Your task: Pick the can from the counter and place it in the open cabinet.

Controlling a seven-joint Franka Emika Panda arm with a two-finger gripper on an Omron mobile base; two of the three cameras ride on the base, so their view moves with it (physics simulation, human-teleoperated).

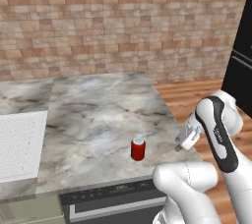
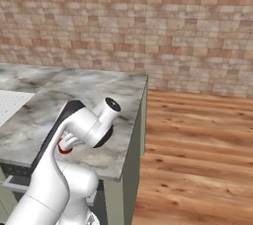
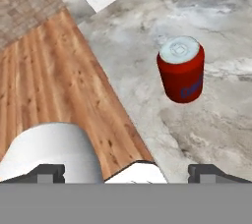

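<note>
Left base view, from left to right: a white ribbed panel [image 1: 19, 144] lies at the left edge of the worktop [image 1: 98, 115], then comes bare marble, then the can [image 1: 138, 149], standing upright near the worktop's front edge and apart from the panel. Right of the can, near the worktop's right edge, hangs the pincer [image 1: 186, 138] on the white arm (nothing between its fingers, which are seen too poorly here to judge). Further right of the can are the wooden floor [image 1: 197, 93] and a black appliance [image 1: 241, 66]. In the hand view the can [image 3: 181, 68] stands well ahead of the two dark fingertips [image 3: 49, 173], which sit wide apart, so the pincer is open and empty.
</note>
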